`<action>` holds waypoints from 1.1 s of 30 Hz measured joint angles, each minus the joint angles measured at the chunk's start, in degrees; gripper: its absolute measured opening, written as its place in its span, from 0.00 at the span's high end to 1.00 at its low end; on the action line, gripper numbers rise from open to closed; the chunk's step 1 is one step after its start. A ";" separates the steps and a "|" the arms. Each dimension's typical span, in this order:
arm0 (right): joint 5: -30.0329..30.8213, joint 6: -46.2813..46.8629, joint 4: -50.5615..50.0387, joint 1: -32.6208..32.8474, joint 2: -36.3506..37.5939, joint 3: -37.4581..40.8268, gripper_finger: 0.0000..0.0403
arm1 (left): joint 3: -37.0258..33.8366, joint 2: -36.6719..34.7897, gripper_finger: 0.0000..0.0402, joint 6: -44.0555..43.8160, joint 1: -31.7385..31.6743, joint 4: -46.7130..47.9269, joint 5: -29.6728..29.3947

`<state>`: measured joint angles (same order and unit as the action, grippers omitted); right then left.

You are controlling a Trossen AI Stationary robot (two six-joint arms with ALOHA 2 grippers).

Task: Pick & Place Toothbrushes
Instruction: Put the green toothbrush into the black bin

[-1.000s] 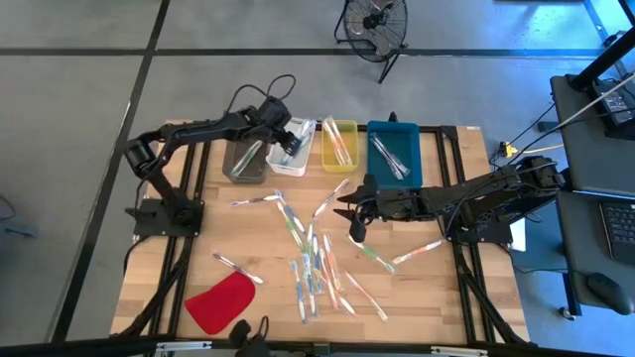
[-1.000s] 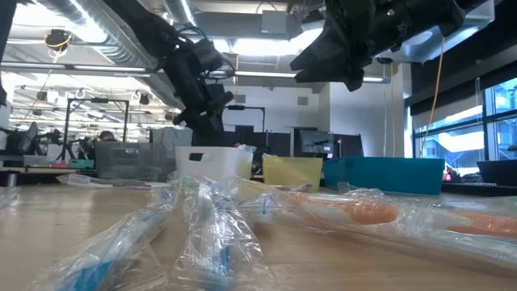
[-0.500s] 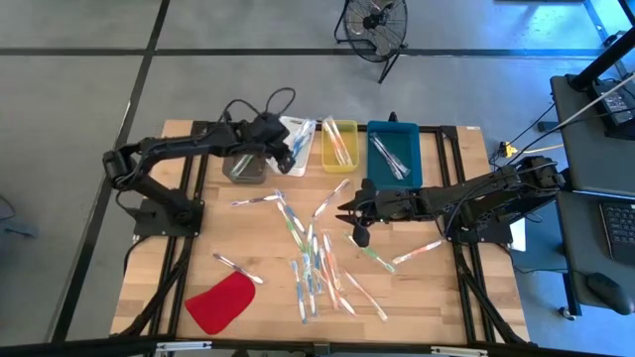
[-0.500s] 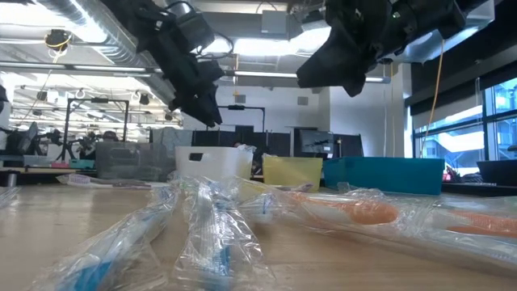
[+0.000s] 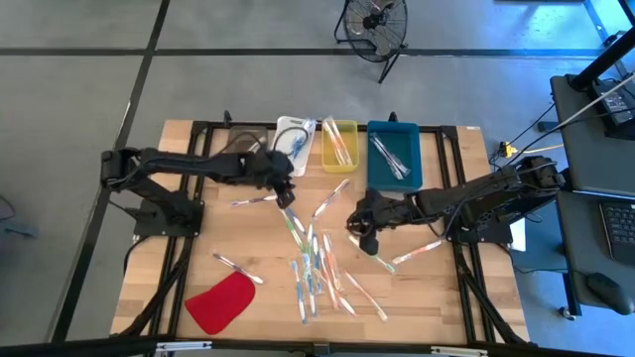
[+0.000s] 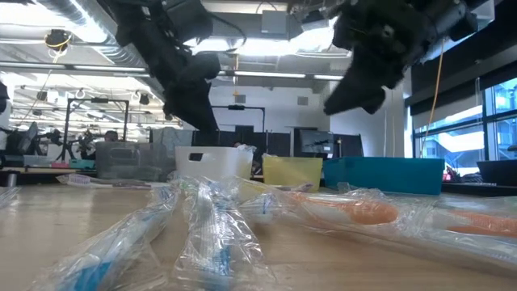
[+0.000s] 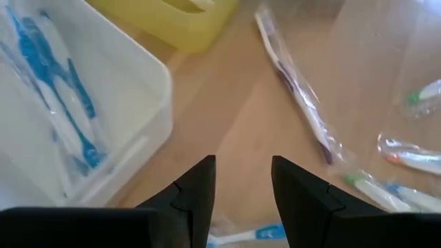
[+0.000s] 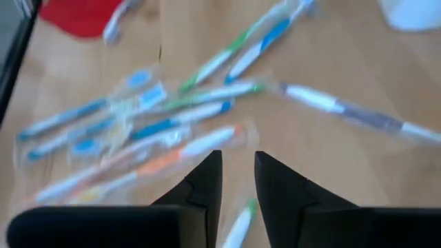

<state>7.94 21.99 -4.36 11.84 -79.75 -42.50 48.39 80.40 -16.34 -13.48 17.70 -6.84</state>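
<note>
From bench level I see wrapped toothbrushes (image 6: 202,234) piled close to the lens, blue bits in front, an orange one (image 6: 355,212) to the right. Behind them sit a grey bin (image 6: 133,160), white bin (image 6: 212,162), yellow bin (image 6: 292,171) & blue bin (image 6: 384,175). Two dark arms hang overhead; end effector fingers not clear from here.

Four cameras are watching one table (image 5: 248,238).
One is looking straight down, one level across it, two from the wrists, close; all are sharing the toothbrushes (image 5: 313,263).
</note>
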 joint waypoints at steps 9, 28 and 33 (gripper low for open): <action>-0.09 2.95 -8.03 4.41 0.00 0.00 0.83 | -0.29 0.00 0.67 -5.53 9.03 1.58 -3.23; 3.84 6.09 -30.62 9.05 0.00 -10.43 0.89 | -0.29 0.02 0.67 -10.54 22.99 5.54 -5.75; 1.53 10.20 -35.18 9.32 -1.61 -10.45 0.89 | -0.29 0.02 0.67 -10.68 25.23 5.44 -7.10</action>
<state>9.47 32.19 -39.54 21.15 -81.36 -52.95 48.10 80.42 -27.02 11.74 23.14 -13.95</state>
